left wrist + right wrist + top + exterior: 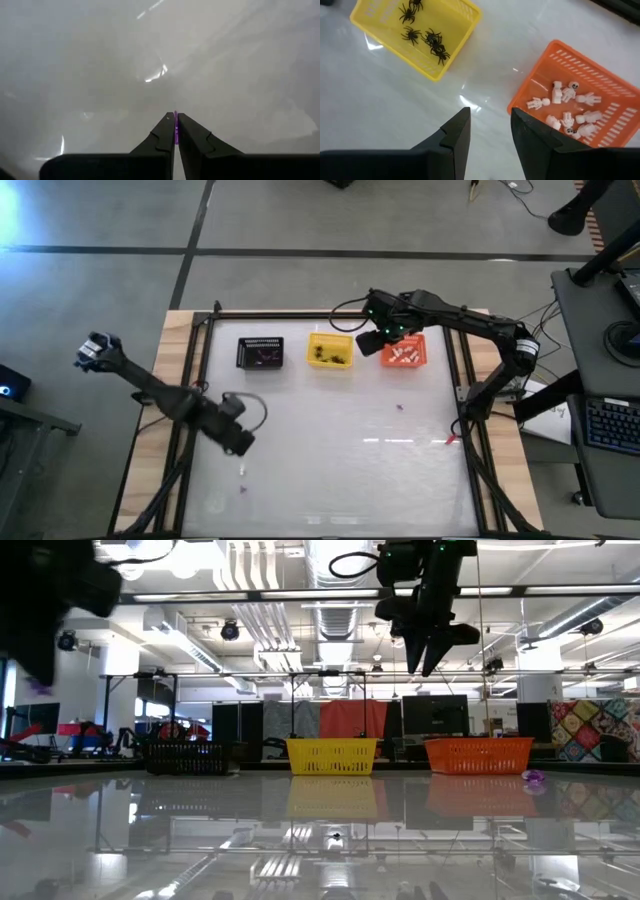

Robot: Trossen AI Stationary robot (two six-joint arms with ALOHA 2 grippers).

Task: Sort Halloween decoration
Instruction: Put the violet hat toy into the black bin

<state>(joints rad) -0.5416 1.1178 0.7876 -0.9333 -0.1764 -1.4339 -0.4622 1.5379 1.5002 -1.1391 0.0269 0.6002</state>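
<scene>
— Where was the trinket?

— A purple sliver (175,131) sat pinched between the left fingers (165,135), which were clamped on it, above the near-left part of the bench (330,420). More strays lay around: one purple (400,407) mid-bench, a pale one (242,470) and a purple one (242,489) near the left arm.

— And the sorted ones?

— Spiders (427,37) in the yellow basket (451,60), skeletons (567,107) in the orange basket (530,87), purple bits in the black basket (260,353) (hard to tell what).

— The right fingers (532,132)?

— Apart, empty, hovering between yellow and orange.

— Step in hand?

— Carrying, I'd judge. Next the left arm would need to reach over the black basket and let go.
</scene>
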